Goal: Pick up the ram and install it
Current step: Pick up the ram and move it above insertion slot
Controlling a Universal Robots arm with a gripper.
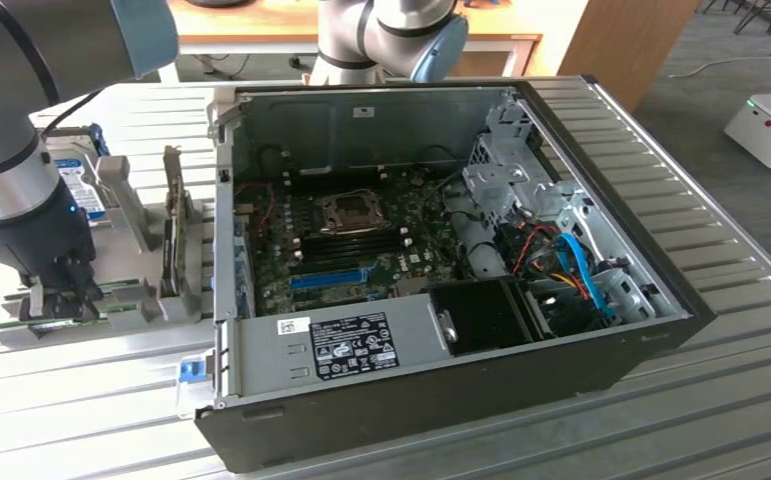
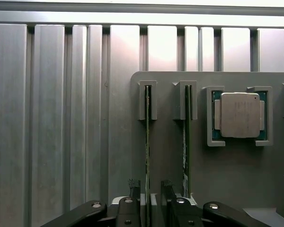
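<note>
1. Looking down from the wrist, we see the gripper [image 2: 149,188] low over a grey holder [image 2: 166,142] that lies on the slatted metal table [image 2: 47,142].
2. We find the ram [image 2: 147,137] standing on its long edge in a slot of that holder, a thin green line running straight between the two fingers [image 2: 135,191].
3. We read the fingers as open: one sits on each side of the ram, with a sliver of gap showing on both sides, so nothing is clamped.
4. We spot a second stick [image 2: 186,137] on edge in the neighbouring slot, parallel to the ram and just beside it, outside the fingers.
5. We note a processor chip [image 2: 240,115] lying flat in its own pocket of the holder, on the far side of the second stick from the ram.
6. Over in the exterior view, we have the arm [image 1: 5,150] reaching down at the exterior view's left, with the gripper at the near end of the holder.
7. We catch a hard drive [image 1: 88,190] with a blue label standing at the holder's far end, partly hidden by the arm.
8. We see the computer case [image 1: 425,410] lying open in the middle of the table, on the exterior view's right of the holder, its motherboard [image 1: 358,250] exposed.
9. We pick out a long blue slot [image 1: 328,279] on that motherboard, well apart from the ram.
</note>
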